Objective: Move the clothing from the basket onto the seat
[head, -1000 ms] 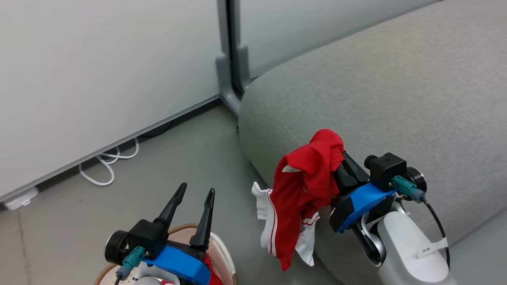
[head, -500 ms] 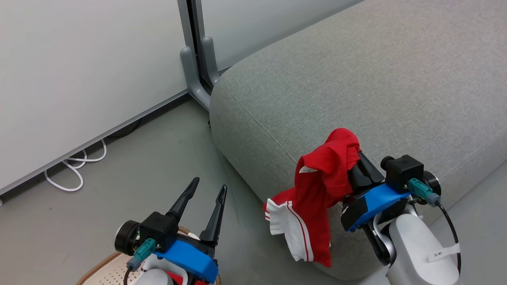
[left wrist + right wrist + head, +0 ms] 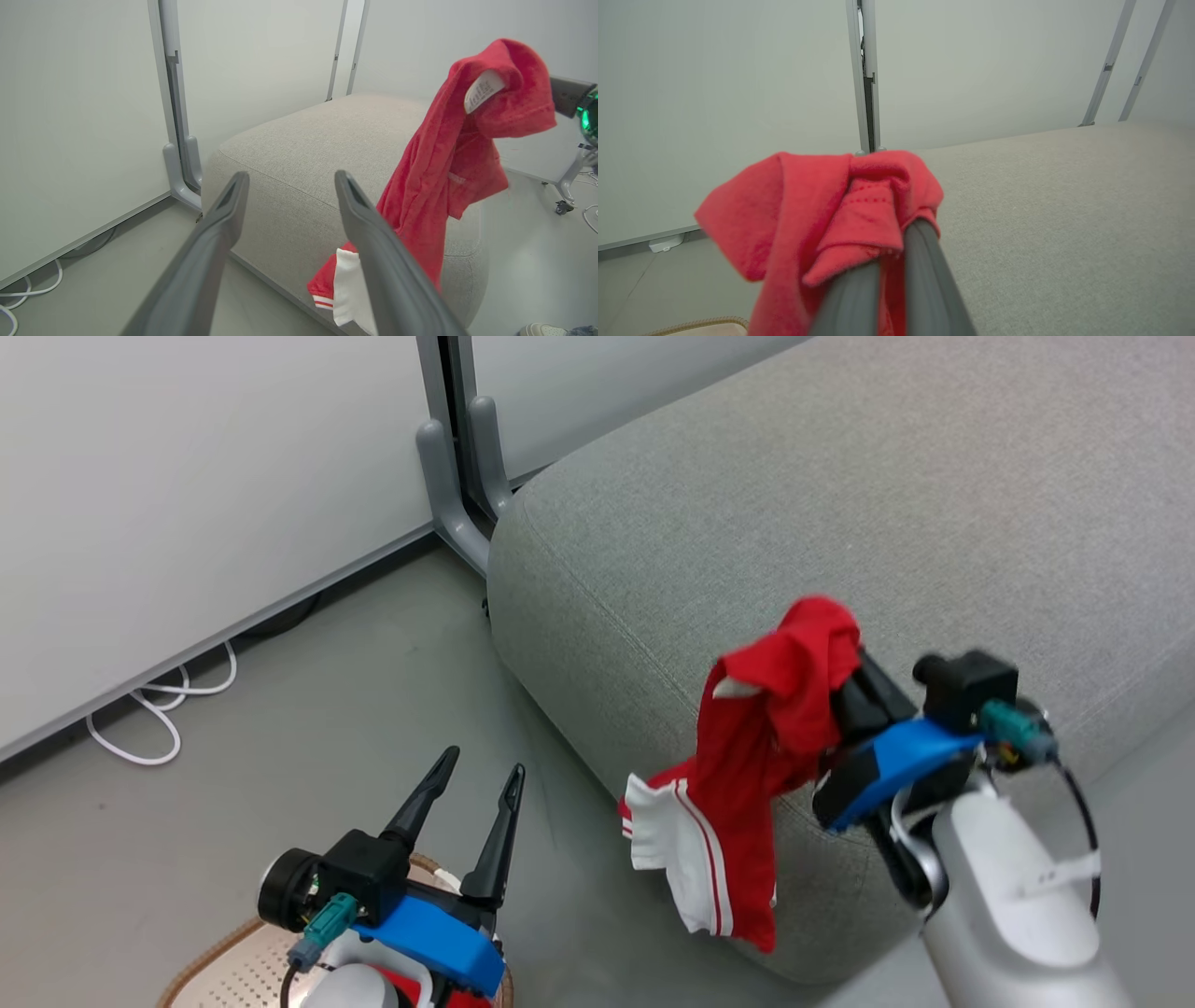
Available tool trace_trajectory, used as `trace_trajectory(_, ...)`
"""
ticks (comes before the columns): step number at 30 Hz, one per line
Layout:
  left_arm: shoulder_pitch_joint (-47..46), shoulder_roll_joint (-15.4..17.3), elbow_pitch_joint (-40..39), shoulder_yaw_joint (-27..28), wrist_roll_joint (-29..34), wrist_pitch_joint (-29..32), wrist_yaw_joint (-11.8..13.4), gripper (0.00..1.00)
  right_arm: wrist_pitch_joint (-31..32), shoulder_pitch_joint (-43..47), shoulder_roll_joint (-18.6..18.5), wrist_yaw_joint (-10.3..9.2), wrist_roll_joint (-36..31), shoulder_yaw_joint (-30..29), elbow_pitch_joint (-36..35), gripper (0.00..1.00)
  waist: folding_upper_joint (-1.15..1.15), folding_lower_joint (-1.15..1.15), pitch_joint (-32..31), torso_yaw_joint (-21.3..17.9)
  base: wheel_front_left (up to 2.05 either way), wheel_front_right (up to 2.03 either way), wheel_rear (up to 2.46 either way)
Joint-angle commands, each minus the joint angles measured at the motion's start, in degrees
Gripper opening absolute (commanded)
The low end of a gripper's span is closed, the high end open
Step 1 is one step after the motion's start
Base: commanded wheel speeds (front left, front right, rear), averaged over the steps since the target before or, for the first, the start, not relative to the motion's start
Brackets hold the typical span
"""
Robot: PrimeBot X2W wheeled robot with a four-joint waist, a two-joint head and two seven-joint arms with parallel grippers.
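Observation:
My right gripper (image 3: 845, 677) is shut on a red garment (image 3: 761, 747), with its fingertips buried in the cloth. The garment hangs over the front edge of the grey seat (image 3: 840, 504), and its white striped sleeve panel (image 3: 672, 840) dangles below. In the right wrist view the bunched garment (image 3: 822, 210) wraps the gripper (image 3: 892, 261) above the seat (image 3: 1064, 210). My left gripper (image 3: 481, 779) stands open and empty over the basket (image 3: 215, 971), where a second bit of red cloth (image 3: 411, 987) peeks out under the arm. The left wrist view shows the open gripper (image 3: 290, 179), the hanging garment (image 3: 448, 154) and the seat (image 3: 303, 140).
A white partition wall with a grey post foot (image 3: 457, 495) stands behind the seat's left corner. A white cable (image 3: 149, 728) loops on the grey floor by the wall. A wheeled stand (image 3: 565, 186) and a shoe (image 3: 537, 330) are at the right.
The head view has shifted. My right gripper has moved the red garment only a little, and it still hangs over the seat's front edge. The left gripper stays open above the basket.

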Motion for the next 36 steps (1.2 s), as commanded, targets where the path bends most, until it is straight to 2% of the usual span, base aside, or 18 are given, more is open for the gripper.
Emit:
trace_trajectory(1, -0.86, 0.35, -0.36, 0.24, 0.42, -0.17, -0.06, 1.00, 0.65, -1.61, -0.49, 0.03, 0.37, -0.12, -0.26, 0.00, 0.00, 0.00, 0.89, -0.05, 0.00, 0.00, 0.00)
trace_trajectory(9, -4.92, 3.04, -2.08, -1.33, 1.65, -0.17, -0.07, 1.00, 6.90, -15.31, -6.77, 0.02, 3.09, -3.67, -2.78, 0.00, 0.00, 0.00, 8.57, 3.17, 0.00, 0.00, 0.00)
trace_trajectory(15, -9.23, 5.49, -4.01, -2.93, 1.78, -0.17, -0.07, 1.00, 11.73, -26.31, -15.80, 0.02, 3.33, -7.96, -4.82, 0.00, 0.00, 0.00, 14.79, 6.64, 0.00, 0.00, 0.00)
trace_trajectory(17, -10.78, 6.15, -5.16, -3.60, 1.96, -0.17, -0.07, 1.00, 12.91, -29.47, -18.95, 0.02, 3.30, -10.63, -5.42, 0.00, 0.00, 0.00, 17.21, 7.80, 0.00, 0.00, 0.00)
trace_trajectory(24, -15.00, 8.30, -8.55, -5.94, 2.81, -0.17, -0.07, 1.00, 15.15, -35.97, -25.28, 0.02, 3.56, -22.59, -5.81, 0.00, 0.00, 0.00, 24.69, 11.27, 0.00, 0.00, 0.00)
trace_trajectory(28, -17.34, 9.39, -9.78, -6.99, 3.41, -0.11, -0.07, 1.00, 13.17, -35.03, -25.64, 0.02, 3.54, -28.19, -3.95, 0.00, 0.00, 0.00, 28.73, 12.75, 0.00, 0.00, 0.00)
trace_trajectory(36, -20.46, 10.25, -11.37, -9.20, 4.22, 0.73, -0.07, 1.00, 5.61, -28.64, -21.30, 0.02, 2.55, -34.46, 5.47, 0.00, 0.00, 0.00, 33.54, 14.47, 0.00, 0.00, 0.00)
